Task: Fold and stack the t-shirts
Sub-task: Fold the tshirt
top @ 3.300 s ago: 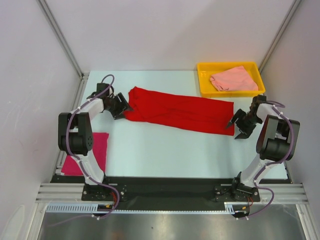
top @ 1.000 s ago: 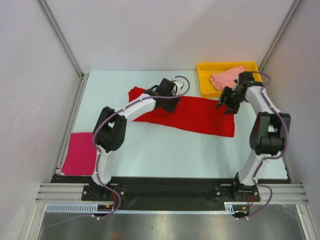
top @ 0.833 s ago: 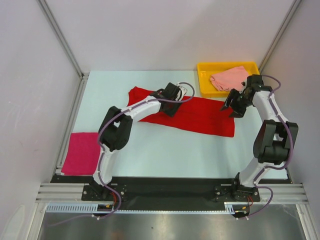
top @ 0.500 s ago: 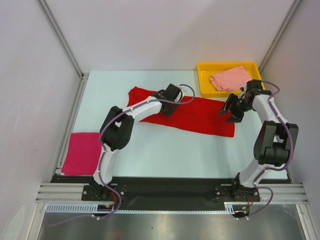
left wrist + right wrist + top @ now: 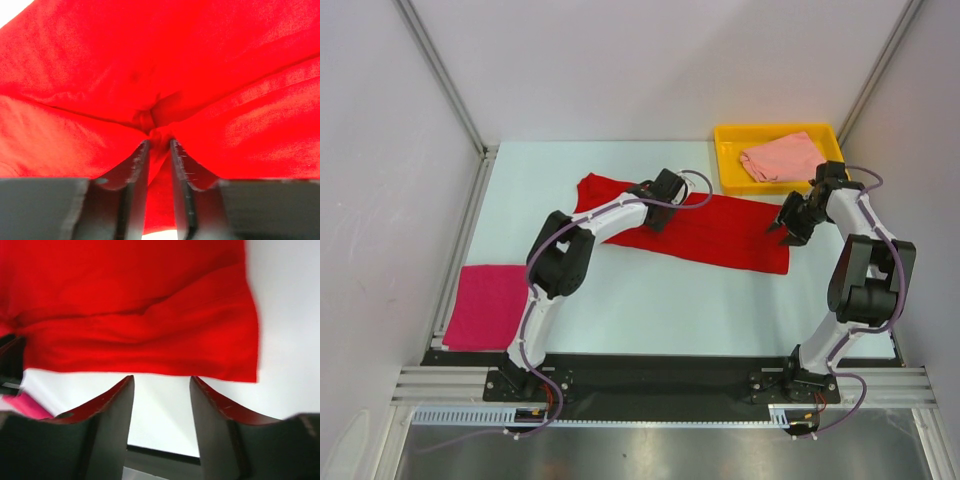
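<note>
The bright red t-shirt (image 5: 720, 228) lies as a long folded strip across the table's middle. My left gripper (image 5: 653, 214) rests on its left-middle part. In the left wrist view it (image 5: 159, 142) is shut on a small pinch of the red cloth (image 5: 150, 75). My right gripper (image 5: 788, 230) is at the strip's right end. In the right wrist view it (image 5: 161, 380) is open and empty over bare table, just short of the red shirt's edge (image 5: 150, 340). The magenta pink t-shirt (image 5: 485, 305) lies folded at the front left. The pale salmon pink t-shirt (image 5: 782, 157) lies in the tray.
A yellow plastic tray (image 5: 727, 170) stands at the back right, just behind my right arm. Metal frame posts and white walls close in both sides. The table's dark front rail (image 5: 650, 370) runs between the arm bases.
My left gripper left the shirt's left end. My left gripper reached the strip's middle and closed on a pinch of cloth. My right gripper rose a little and stayed at the strip's right end.
</note>
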Robot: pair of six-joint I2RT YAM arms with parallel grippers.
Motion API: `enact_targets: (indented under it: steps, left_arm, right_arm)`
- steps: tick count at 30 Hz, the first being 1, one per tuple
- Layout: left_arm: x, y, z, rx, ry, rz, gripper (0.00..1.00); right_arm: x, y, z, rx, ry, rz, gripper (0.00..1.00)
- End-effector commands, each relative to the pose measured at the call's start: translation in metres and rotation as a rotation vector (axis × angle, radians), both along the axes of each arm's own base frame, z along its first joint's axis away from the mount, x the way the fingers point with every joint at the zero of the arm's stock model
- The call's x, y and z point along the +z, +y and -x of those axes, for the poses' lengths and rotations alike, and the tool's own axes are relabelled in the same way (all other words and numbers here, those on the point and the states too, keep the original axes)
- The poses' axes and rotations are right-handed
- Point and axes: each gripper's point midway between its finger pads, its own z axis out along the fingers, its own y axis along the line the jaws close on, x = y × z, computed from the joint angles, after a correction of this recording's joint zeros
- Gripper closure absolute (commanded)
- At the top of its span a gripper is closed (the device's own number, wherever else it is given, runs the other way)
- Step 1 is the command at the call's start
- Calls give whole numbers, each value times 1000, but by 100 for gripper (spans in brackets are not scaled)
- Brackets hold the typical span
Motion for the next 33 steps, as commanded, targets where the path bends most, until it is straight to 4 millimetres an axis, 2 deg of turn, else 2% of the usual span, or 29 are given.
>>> enact_targets:
  steps: [1,2,3,4,6,7,12,18,29,33]
  left_arm:
    - [17,-15,-10,-27,-46,35,74]
    - [18,-16,-11,-21,-50,40,76]
    - [18,-16,-11,-17,-51,43,77]
    - [20,-16,-11,-16,-54,44,83]
    - [23,-17,-14,-5,-72,59,88]
    - [27,-17,-15,0,-83,66,92]
    - [39,-21,-22,14,-114,90,93]
    - [36,-22,-22,14,-108,87,94]
    - [40,-25,-22,16,-109,105,94]
    - [40,-24,-22,17,-109,103,94]
  right_arm:
    - [-13,-27,-15,-58,12,90,48]
    - [-18,-33,-16,-58,15,116,52]
    - [-21,-37,-15,-61,23,130,60]
    - [-26,-43,-16,-60,29,145,63]
    - [-30,-51,-19,-67,24,170,65]
    - [-32,-55,-21,-69,22,171,66]
    - [-45,-63,-33,-49,31,197,60]
    - [-50,-64,-45,-86,25,182,57]
    - [-60,-69,-48,-104,65,215,60]
    - [-62,-63,-51,-80,56,202,62]
